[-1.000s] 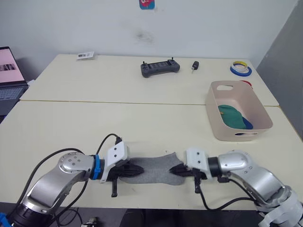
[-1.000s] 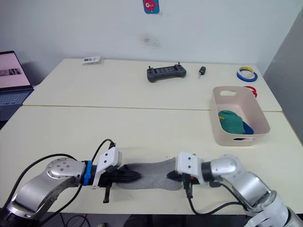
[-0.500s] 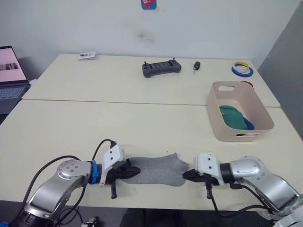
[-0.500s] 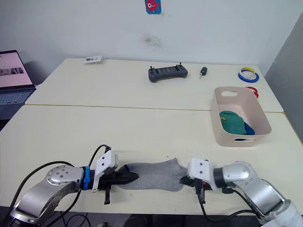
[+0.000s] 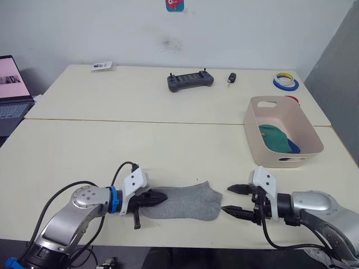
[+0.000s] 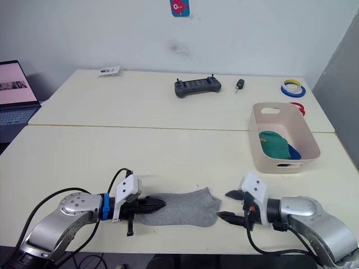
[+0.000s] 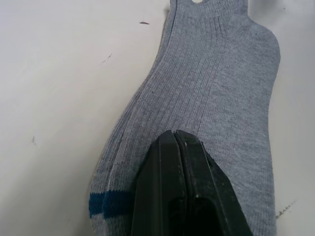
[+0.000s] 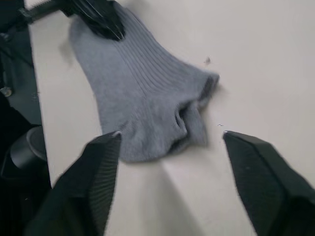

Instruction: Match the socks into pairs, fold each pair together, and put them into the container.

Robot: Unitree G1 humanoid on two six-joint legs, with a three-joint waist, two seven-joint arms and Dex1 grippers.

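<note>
Two light grey socks (image 5: 182, 203) lie stacked flat near the table's front edge, a small blue mark (image 7: 106, 205) at the toe end. My left gripper (image 5: 160, 197) is shut on that toe end, its fingers (image 7: 177, 152) pressed together over the fabric. A little right of the cuff, my right gripper (image 5: 235, 200) stands open and touches nothing; its wrist view looks past its fingers (image 8: 98, 182) at the grey socks (image 8: 142, 98). The pink-beige container (image 5: 309, 130) at the right holds a green sock (image 5: 273, 136) and a blue one (image 5: 291, 147).
A black controller (image 5: 190, 80), a key fob (image 5: 231, 78) and tape rolls (image 5: 286, 81) sit on the far table. A laptop (image 5: 11, 92) stands at the far left, with a small card (image 5: 101, 66) at the back.
My right gripper drew back to the right off the socks' cuff end, then opened. The socks settled flat. The left gripper kept its hold.
</note>
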